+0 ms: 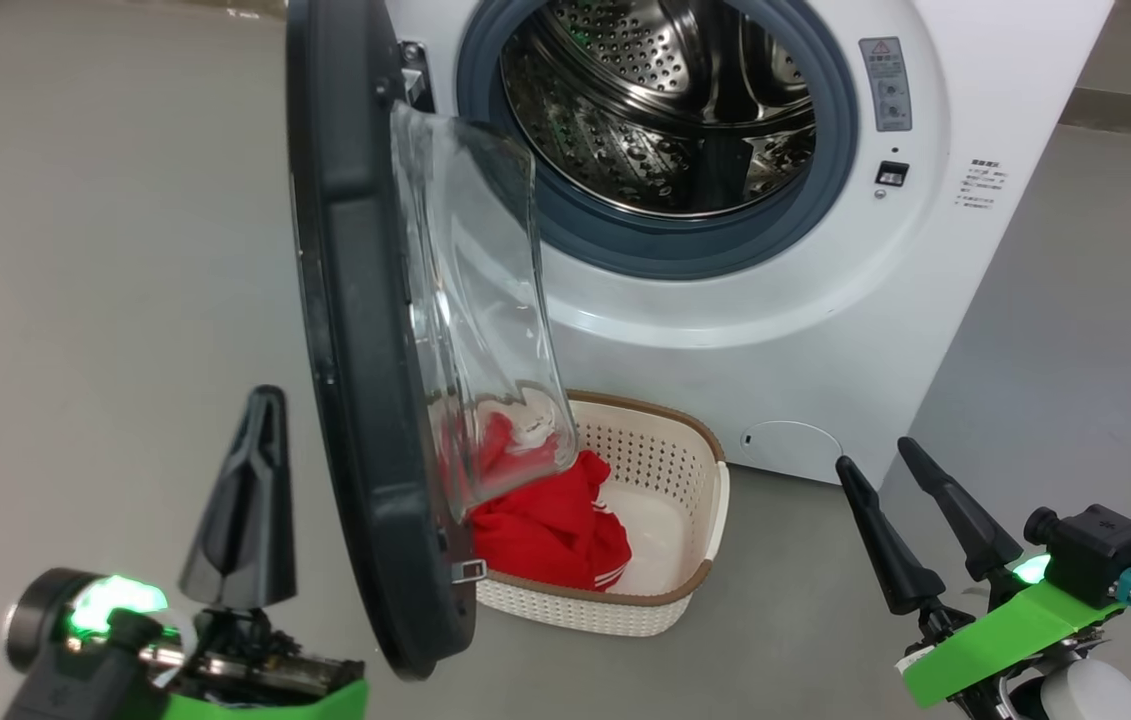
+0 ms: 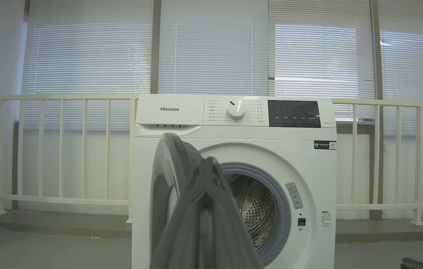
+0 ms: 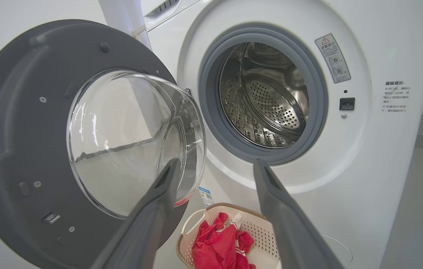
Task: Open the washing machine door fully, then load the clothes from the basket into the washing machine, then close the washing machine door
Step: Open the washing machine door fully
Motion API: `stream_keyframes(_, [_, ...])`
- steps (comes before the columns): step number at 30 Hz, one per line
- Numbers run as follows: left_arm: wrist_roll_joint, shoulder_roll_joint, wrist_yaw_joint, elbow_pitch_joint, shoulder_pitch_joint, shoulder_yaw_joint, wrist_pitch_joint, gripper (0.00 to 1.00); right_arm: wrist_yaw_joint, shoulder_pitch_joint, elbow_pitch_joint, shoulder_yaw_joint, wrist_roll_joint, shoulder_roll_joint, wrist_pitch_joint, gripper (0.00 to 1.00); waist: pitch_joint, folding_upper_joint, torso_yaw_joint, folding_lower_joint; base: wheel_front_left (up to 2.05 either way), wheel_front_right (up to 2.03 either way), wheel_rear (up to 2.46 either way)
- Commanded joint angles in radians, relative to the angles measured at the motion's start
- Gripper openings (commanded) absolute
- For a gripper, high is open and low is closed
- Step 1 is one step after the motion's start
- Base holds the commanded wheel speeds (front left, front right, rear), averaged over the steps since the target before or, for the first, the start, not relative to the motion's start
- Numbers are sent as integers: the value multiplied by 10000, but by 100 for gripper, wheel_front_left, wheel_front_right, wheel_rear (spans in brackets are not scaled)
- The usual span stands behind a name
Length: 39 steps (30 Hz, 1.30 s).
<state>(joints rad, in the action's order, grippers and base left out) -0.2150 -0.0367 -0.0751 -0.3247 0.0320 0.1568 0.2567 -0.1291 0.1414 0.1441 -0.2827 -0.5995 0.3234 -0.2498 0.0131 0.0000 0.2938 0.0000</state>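
The large round glossy black washing machine door (image 1: 355,330) stands swung out from the big white boxy front-loading washing machine (image 1: 825,330), nearly edge-on to the robot. Its clear domed glass bowl (image 1: 475,300) hangs over the left part of the small cream-white perforated plastic basket (image 1: 615,612), which sits on the grey floor (image 1: 1025,400) just beside the machine's front. The bright red clothes (image 1: 550,530) with white trim lie in the basket's left half, partly under that bowl. The left gripper (image 1: 265,400), jaws pressed together, stands just left of the door; whether it touches is hard to tell. The right gripper (image 1: 875,453), jaws spread and empty, waits well right of the basket. A reach for the clothes could strike the bowl's lower edge or knock the door inward, since the door looks short of fully open. Bare floor to the right of the basket leaves room to approach from there
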Motion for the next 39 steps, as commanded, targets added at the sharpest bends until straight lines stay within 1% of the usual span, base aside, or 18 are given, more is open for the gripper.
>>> stream_keyframes(1, [32,-135,-7,-309,383,-156,51,0,-16,165,-243,-209,48,89,-120,100,17,0,-65,0,0,0,0])
stream_keyframes(10, [-212,-135,-2,37,372,853,51,0,-16,232,-245,-372,-28,165,-120,100,32,0,-399,0,0,0,0])
stream_keyframes(12, [-239,-135,8,105,360,948,50,0,-16,235,-244,-382,-35,174,-120,100,27,0,-425,0,0,0,0])
stream_keyframes(20, [-613,-135,-33,1054,234,1606,-223,0,-16,316,-213,-516,-69,167,-120,100,-12,0,-632,0,0,0,0])
stream_keyframes(31, [-1136,-135,-15,2690,171,1903,-338,0,-16,350,-180,-576,-122,149,-120,100,-48,0,-827,0,0,0,0])
stream_keyframes(39, [-1533,-135,166,3503,258,2042,-397,0,-16,383,-181,-559,-128,146,-120,100,-145,0,-891,0,0,0,0])
